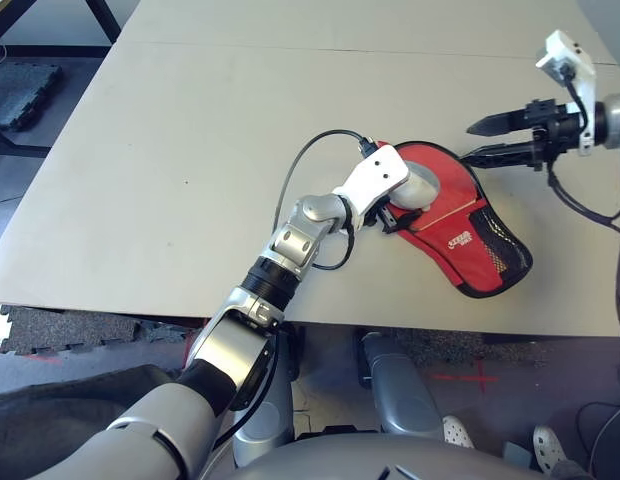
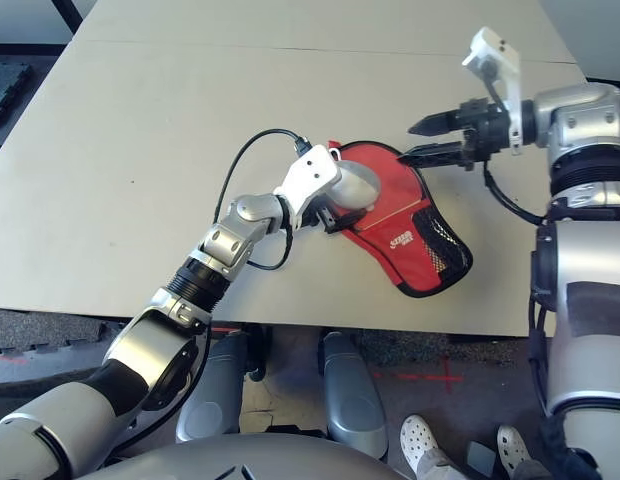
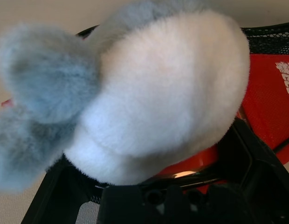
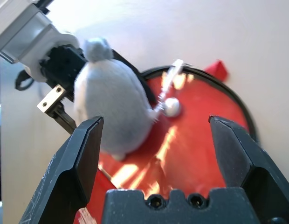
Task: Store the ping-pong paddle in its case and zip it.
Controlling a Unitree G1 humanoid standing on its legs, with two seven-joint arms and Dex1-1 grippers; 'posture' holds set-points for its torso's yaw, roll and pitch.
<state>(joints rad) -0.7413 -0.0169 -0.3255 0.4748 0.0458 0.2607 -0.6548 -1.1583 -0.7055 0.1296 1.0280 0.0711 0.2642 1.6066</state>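
- The red case point(image 1: 460, 232) is lying on the bench point(image 1: 220, 130), its long axis running slantwise: the round end is pointing away from the robot and to its left, the narrow end is coming back toward the robot and to its right.
- The right gripper point(image 4: 156, 119) is reaching in from the case's right, its fingers standing wide apart, released and holding nothing; they are pointing leftward at the far right edge of the round end, so they are crossing the case's long axis rather than following it.
- The left gripper point(image 3: 149, 142) is waiting over the left side of the case's round end, its fingers also spreading wide and clenching nothing.
- A grey-and-white plush toy point(image 4: 114, 100) is resting on the round end of the case, lying right by the left fingers; a clear strap point(image 4: 168, 84) is running from beside it toward the black rim point(image 4: 244, 109).
- The paddle is not showing itself apart from the case; it may be sitting inside, but I cannot tell.
- For the coming move, probably something at that rim, the right arm is looking nearer to the case's far right edge, while the left is looking nearer to the plush and better placed for steadying; the plush could be getting in the way.
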